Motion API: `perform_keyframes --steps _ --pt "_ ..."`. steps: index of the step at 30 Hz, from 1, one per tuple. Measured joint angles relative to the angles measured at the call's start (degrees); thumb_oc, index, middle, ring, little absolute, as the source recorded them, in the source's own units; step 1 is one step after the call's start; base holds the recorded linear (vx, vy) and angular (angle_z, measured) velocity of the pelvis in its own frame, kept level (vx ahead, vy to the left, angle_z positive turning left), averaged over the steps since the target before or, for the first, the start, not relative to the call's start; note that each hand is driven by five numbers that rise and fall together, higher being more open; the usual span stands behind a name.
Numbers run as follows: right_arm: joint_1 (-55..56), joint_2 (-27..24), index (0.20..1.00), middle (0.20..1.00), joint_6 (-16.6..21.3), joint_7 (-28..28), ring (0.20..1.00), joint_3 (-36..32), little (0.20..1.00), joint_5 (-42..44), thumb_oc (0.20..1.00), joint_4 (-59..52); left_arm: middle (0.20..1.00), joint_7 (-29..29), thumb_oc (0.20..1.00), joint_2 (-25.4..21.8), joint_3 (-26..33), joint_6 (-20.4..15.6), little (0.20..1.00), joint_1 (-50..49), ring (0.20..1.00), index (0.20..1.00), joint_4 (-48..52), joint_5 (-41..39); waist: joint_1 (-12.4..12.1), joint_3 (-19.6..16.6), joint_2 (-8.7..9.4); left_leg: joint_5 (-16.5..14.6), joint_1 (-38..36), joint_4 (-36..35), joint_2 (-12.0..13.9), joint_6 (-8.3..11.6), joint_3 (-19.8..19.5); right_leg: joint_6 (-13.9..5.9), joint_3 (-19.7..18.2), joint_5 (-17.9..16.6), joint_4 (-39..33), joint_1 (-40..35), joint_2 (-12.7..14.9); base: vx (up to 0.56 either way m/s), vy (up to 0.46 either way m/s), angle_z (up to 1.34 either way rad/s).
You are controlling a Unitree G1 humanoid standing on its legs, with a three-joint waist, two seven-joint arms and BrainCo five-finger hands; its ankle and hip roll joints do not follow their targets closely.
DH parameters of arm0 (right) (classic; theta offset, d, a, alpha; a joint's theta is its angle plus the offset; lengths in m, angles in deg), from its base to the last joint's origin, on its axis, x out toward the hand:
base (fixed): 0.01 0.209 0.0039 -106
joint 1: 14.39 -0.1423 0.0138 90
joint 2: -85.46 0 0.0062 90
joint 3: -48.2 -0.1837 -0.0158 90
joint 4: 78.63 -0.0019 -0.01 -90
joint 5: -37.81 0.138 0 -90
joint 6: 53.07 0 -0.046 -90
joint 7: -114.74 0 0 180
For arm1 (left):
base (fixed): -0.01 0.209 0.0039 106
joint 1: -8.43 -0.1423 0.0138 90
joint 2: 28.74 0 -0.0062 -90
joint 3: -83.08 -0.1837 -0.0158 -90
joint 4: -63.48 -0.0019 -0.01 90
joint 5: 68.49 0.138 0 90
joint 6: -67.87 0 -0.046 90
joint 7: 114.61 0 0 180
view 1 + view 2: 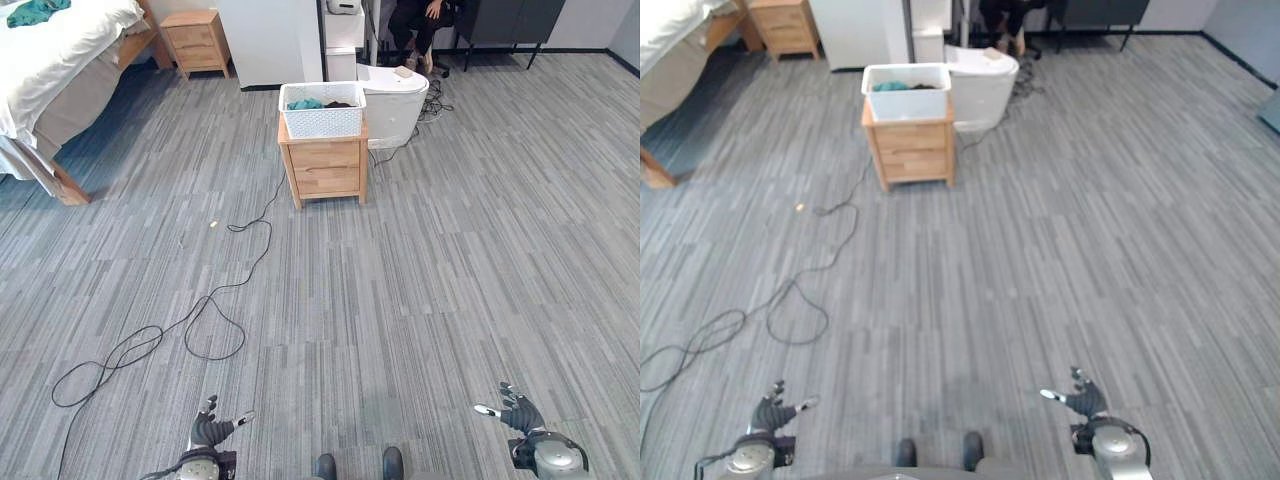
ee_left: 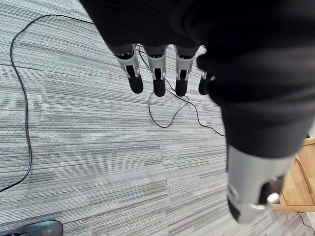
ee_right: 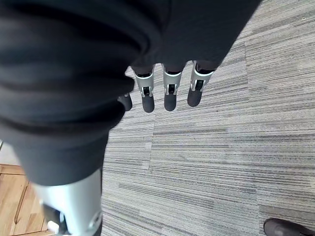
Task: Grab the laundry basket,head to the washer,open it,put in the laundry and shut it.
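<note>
While both the left hand [image 1: 208, 430] and right hand [image 1: 520, 412] hang open-fingered, a white lattice-walled laundry basket [image 1: 322, 121] holding teal and dark clothes tops a square wooden nightstand [image 1: 325, 168].

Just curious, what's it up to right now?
Left hand, right hand open, empty. Basket ahead on nightstand, untouched. Cable across floor.

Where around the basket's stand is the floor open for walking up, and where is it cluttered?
Bare grey carpet lies before and right of the wooden nightstand holding the white laundry basket. A black cable trails on its left; the white round washer crowds behind.
</note>
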State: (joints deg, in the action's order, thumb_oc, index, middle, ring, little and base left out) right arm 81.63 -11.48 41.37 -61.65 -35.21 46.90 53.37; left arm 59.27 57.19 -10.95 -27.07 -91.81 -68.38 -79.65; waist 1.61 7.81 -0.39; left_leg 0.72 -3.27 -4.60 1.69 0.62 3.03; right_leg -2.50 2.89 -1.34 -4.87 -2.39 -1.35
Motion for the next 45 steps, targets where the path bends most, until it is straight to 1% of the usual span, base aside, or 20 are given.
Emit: perform_keyframes --steps 16,23,24,25,26,27,28,29,30,32,34,36,37,38,40,41,42,43,44,45 --pt "-0.34 0.12 1.0 1.0 -0.01 1.4 1.0 -1.63 1.0 1.1 1.0 1.28 1.0 -0.06 1.0 0.51 0.0 0.03 1.0 0.18 1.0 1.0 -1.29 -2.26 -0.11 0.73 0.63 -0.18 0.29 -0.01 -0.48 -0.07 -0.12 -0.06 -0.16 -0.13 -0.03 0.49 0.43 0.03 0.03 -0.01" --pt "-2.6 0.59 1.0 1.0 -0.01 1.59 1.0 -1.61 1.0 1.13 1.0 1.27 1.0 -0.85 1.0 0.49 0.29 -0.01 1.0 0.13 1.0 1.0 1.78 -4.4 -0.49 1.31 0.77 -0.57 2.39 0.03 -0.78 -0.66 2.16 -0.5 -2.1 -1.12 0.82 3.68 0.64 0.03 0.126 -0.21" --pt "-3.2 0.56 1.0 1.0 -0.01 1.68 1.0 -1.59 1.0 1.11 1.0 1.51 1.0 -0.89 1.0 0.5 0.29 0.0 1.0 1.13 1.0 1.0 1.81 -4.4 -0.86 1.83 0.66 -1.69 2.47 0.19 -1.73 -2.28 2.26 -1.43 -3.08 -1.01 4.02 5.59 0.64 0.06 0.195 -0.33" --pt "-4.1 0.55 1.0 1.0 -0.02 1.74 1.0 -1.53 1.0 1.11 1.0 1.38 1.0 -0.92 1.0 0.35 0.3 -0.01 1.0 1.59 1.0 1.0 1.84 -4.4 -1.25 2.43 0.33 -1.43 2.68 0.35 -1.07 -2.01 2.19 -2.57 -3.12 0.27 7.79 7.75 0.55 0.14 0.172 -0.38" --pt "-4.81 0.42 1.0 1.0 -0.05 1.82 1.0 -1.53 1.0 1.11 1.0 1.39 1.0 -0.99 1.0 0.32 0.27 0.0 1.0 3.14 1.0 1.0 1.24 -4.4 -0.9 3.31 -0.01 -2.11 3.21 0.77 -1.17 -2.84 2.29 -4.43 -3.17 1.8 14.1 11.05 0.73 0.14 0.119 -0.16" --pt "-5.2 0.42 1.0 1.0 -0.07 1.96 1.0 -1.5 1.0 1.11 1.0 1.31 1.0 -1.02 1.0 0.31 0.27 -0.04 1.0 4.04 1.0 1.0 0.78 -4.37 -0.51 4.03 -0.18 -2.23 3.09 0.83 -1.23 -3.14 2.01 -5.45 -2.96 2.62 18.32 12.96 1.01 0.17 0.099 0.02" --pt "-5.4 0.52 1.0 1.0 -0.06 2.06 1.0 -1.33 1.0 1.12 1.0 1.09 1.0 -1.13 1.0 0.29 0.3 -0.05 1.0 4.82 1.0 1.0 0.33 -4.3 0.17 4.66 -0.23 -2.4 2.53 0.6 -1.72 -3.41 1.32 -5.81 -2.71 3.68 24.94 16.0 1.53 0.16 0.034 0.15" --pt "-5.3 0.66 1.0 1.0 -0.11 2.1 1.0 -1.06 1.0 1.12 1.0 0.62 1.0 -1.26 1.0 0.23 0.13 -0.02 1.0 5.21 1.0 1.0 0.32 -4.19 0.74 5.07 -0.03 -2.1 1.76 0.53 -2.45 -4.55 0.87 -4.48 -1.69 6.28 31.55 19.82 2.66 0.27 0.033 0.14" --pt "-4.96 0.76 1.0 1.0 -0.16 2.03 1.0 -0.88 1.0 1.11 1.0 0.51 1.0 -1.38 1.0 0.12 0.06 -0.08 1.0 5.39 1.0 1.0 0.35 -4.01 1.09 5.21 0.58 -2.72 1.61 0.72 -3.08 -4.75 0.86 -3.51 -1.62 7.05 32.19 21.54 3.39 0.32 -0.001 0.19" --pt "-4.54 1.05 1.0 1.0 -0.43 2.06 1.0 -0.88 1.0 1.11 1.0 0.38 1.0 -1.39 1.0 -0.03 -0.01 0.03 1.0 5.69 1.0 1.0 0.1 -3.93 2.03 5.87 1.01 -3.6 1.05 1.67 -3.93 -5.89 -0.02 -3.62 -1.51 6.95 27.88 23.61 3.94 0.35 -0.043 0.2" --pt "-3.91 1.14 1.0 1.0 -0.49 2.08 1.0 -0.43 1.0 1.11 1.0 -0.82 1.0 -1.35 1.0 -0.01 -0.04 0.0 1.0 6.76 1.0 1.0 -0.54 -3.92 3.07 6.99 1.34 -5.52 1.15 3.79 -4.18 -6.11 -1.58 -5.06 -1.08 5.64 19.86 26.23 4.17 0.36 -0.081 0.32" --pt "-3.34 1.71 1.0 1.0 -0.62 2.09 1.0 0.14 1.0 1.08 1.0 -0.8 1.0 -1.36 1.0 -0.01 0.0 0.0 1.0 6.77 1.0 1.0 -1.86 -3.9 3.12 7.1 1.98 -7.48 0.13 4.74 -4.95 -5.4 -1.87 -5.15 2.95 4.88 11.73 27.31 6.06 0.37 -0.096 0.22" --pt "-2.93 2.23 1.0 1.0 -0.82 2.06 1.0 0.18 1.0 1.04 1.0 -0.35 1.0 -1.34 1.0 0.4 -0.03 0.01 1.0 6.2 1.0 1.0 -1.96 -3.79 3.03 7.15 2.76 -9.84 -1.61 5.79 -5.37 -5.08 -2.16 -5.14 7.28 4.87 8.95 27.28 7.55 0.39 -0.134 0.28" --pt "-2.2 2.3 1.0 1.0 -0.89 2.02 1.0 0.18 1.0 1.02 1.0 -0.35 1.0 -1.27 1.0 0.83 -0.2 0.0 1.0 5.46 1.0 1.0 -1.72 -3.78 3.03 7.01 2.36 -11.47 -2.86 6.26 -5.16 -4.8 -2.93 -5.06 7.78 4.81 10.3 27.25 7.99 0.38 -0.156 0.44" --pt "-0.2 2.13 1.0 1.0 -0.88 1.95 1.0 0.11 1.0 1.02 1.0 -0.45 1.0 -1.25 1.0 1.77 -0.42 -0.02 1.0 3.9 1.0 1.0 -1.27 -3.77 3.1 5.67 1.64 -13.52 -6.15 5.34 -3.9 -3.74 -4.93 -3.98 7.42 3.76 15.46 26.36 7.96 0.41 -0.24 0.55" --pt "0.31 1.63 1.0 1.0 -1.03 1.7 1.0 0.1 1.0 1.02 1.0 -0.48 1.0 -1.17 1.0 2.71 -0.9 0.04 1.0 2.81 1.0 1.0 -1.51 -3.78 3.12 4.6 -0.44 -14.87 -7.67 5.45 -1.05 -2.19 -6.23 -2.45 7.61 1.48 17.94 26.07 5.75 0.42 -0.281 1.01" --pt "0.46 1.8 1.0 1.0 -1.0 1.45 1.0 0.01 1.0 1.06 1.0 -0.39 1.0 -0.96 1.0 2.72 -1.91 0.06 1.0 2.77 1.0 1.0 -2.04 -3.78 4.56 4.27 -0.84 -13.79 -5.71 12.82 0.01 2.01 -6.9 -0.76 8.0 -0.99 17.8 23.45 4.78 0.41 -0.273 1.03" --pt "0.77 1.74 1.0 1.0 -0.87 1.42 1.0 -0.04 1.0 1.06 1.0 -0.52 1.0 -0.87 1.0 2.76 -2.32 0.04 1.0 2.97 1.0 1.0 -1.95 -3.78 4.82 3.91 -0.45 -13.11 -4.68 15.97 0.02 3.16 -6.69 0.07 7.99 -3.04 16.82 22.19 4.72 0.25 -0.164 0.88" --pt "0.13 0.98 1.0 1.0 -0.44 1.42 1.0 -0.06 1.0 1.14 1.0 -0.34 1.0 -0.73 1.0 3.22 -2.45 -0.02 1.0 2.81 1.0 1.0 -1.83 -3.81 4.34 2.86 -0.87 -11.47 -3.23 22.78 1.22 4.85 -6.43 4.27 8.78 -3.89 15.29 19.34 2.87 0.28 -0.177 0.1" --pt "-0.93 0.65 1.0 1.0 -0.29 1.46 1.0 -0.07 1.0 1.15 1.0 -0.35 1.0 -0.76 1.0 3.39 -2.4 0.01 1.0 2.59 1.0 1.0 -2.02 -3.82 4.02 2.49 -1.44 -10.81 -1.73 27.14 1.95 4.91 -6.08 5.64 8.54 -3.81 14.97 18.32 1.84 0.21 -0.141 -0.3"
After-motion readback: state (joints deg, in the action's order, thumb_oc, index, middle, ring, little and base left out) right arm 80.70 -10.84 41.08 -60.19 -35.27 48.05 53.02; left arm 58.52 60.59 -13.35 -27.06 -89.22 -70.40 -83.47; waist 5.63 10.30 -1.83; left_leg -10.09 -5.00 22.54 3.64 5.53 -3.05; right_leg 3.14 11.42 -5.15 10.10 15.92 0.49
